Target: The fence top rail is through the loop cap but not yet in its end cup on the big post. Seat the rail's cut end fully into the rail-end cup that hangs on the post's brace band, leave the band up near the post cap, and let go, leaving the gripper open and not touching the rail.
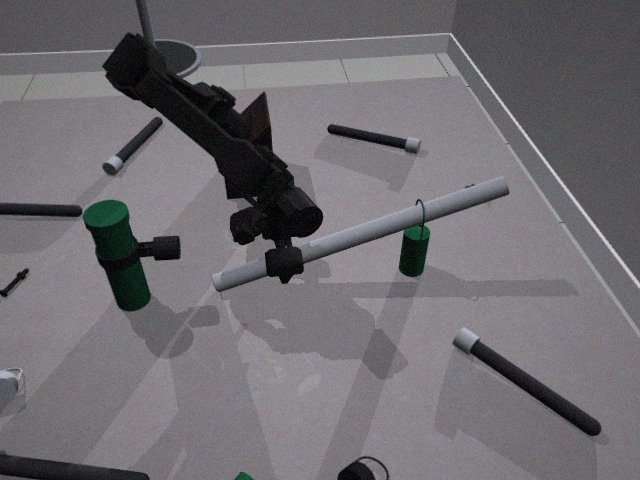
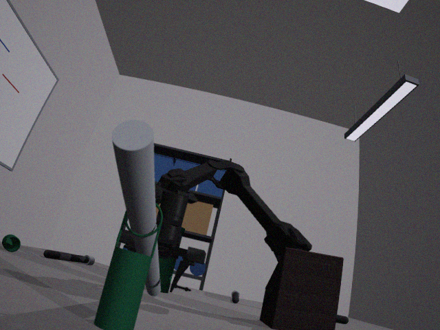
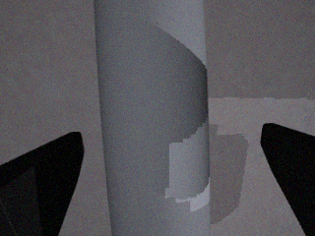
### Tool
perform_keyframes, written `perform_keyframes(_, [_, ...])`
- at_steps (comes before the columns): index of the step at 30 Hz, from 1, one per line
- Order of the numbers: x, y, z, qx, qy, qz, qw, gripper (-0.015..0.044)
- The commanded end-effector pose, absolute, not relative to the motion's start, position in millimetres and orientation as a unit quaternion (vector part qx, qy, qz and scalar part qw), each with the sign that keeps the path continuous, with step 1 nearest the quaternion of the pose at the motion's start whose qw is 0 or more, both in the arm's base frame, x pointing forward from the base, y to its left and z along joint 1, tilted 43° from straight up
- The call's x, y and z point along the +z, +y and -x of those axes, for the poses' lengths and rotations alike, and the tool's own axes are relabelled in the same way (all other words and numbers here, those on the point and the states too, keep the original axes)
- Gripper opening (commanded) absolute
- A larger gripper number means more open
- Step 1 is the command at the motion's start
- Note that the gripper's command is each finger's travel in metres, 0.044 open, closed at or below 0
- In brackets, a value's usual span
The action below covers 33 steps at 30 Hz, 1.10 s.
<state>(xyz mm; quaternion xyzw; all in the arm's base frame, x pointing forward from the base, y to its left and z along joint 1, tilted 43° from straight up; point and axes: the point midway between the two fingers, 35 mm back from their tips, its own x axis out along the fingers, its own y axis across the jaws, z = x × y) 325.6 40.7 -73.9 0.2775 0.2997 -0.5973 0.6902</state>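
The light grey rail [image 1: 361, 233] [image 2: 137, 177] [image 3: 153, 74] slants through the green wire loop [image 1: 423, 209] [image 2: 161, 214] on the short green post [image 1: 413, 255] [image 2: 122, 284]. Its lower cut end sits low near the floor, right of the big green post [image 1: 131, 289] [image 2: 166, 269] and outside the black end cup [image 1: 166, 248]. The cup points right from the black band [image 1: 117, 259], which sits around the post below its cap. My gripper [image 1: 284, 260] [image 3: 172, 138] is open around the rail near its lower end. The wrist view shows gaps on both sides.
Black rods with pale caps lie behind the rail [image 1: 369, 135], at the back left [image 1: 136, 139] and at the front right [image 1: 527, 382]. Plain black rods lie left [image 1: 41, 209] and front left [image 1: 72, 467]. A small black bolt [image 1: 15, 281] lies left of the big post.
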Motion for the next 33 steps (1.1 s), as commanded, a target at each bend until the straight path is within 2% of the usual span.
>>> perform_keyframes(1, [-76.0, 39.1, -324.1, -0.598, 0.301, -0.272, 0.691, 0.0309])
perform_keyframes(4, [-76.0, 39.1, -324.1, -0.598, 0.301, -0.272, 0.691, 0.0230])
perform_keyframes(19, [-76.0, 39.1, -324.1, -0.598, 0.301, -0.272, 0.691, 0.0130])
perform_keyframes(24, [-71.5, 42.6, -325.2, -0.598, 0.301, -0.272, 0.691, 0.0000])
perform_keyframes(33, [-52.3, 50.0, -325.9, -0.612, 0.276, -0.245, 0.700, 0.0000])
